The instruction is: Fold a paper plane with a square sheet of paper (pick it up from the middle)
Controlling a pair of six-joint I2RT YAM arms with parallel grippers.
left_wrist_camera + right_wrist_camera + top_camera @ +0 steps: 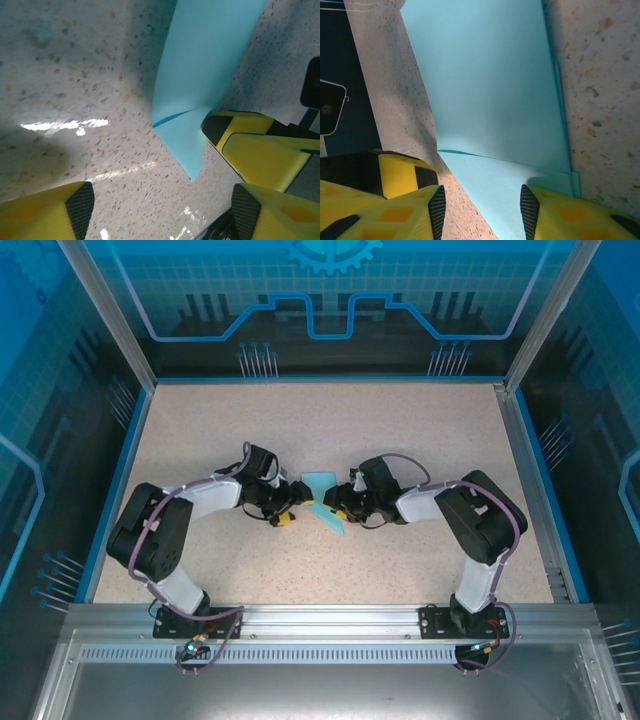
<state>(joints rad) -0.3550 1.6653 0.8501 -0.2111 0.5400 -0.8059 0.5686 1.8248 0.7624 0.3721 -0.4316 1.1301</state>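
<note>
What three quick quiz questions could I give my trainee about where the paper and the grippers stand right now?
1. Where does the cyan paper lie? A) between the left gripper and the right gripper; B) far left of both; C) far right of both.
2. True or false: the paper is a flat, unfolded square.
3. Fill in: the left gripper's jaws stand ___.
Key: 1 A; 2 false, a folded flap shows; 3 open.
</note>
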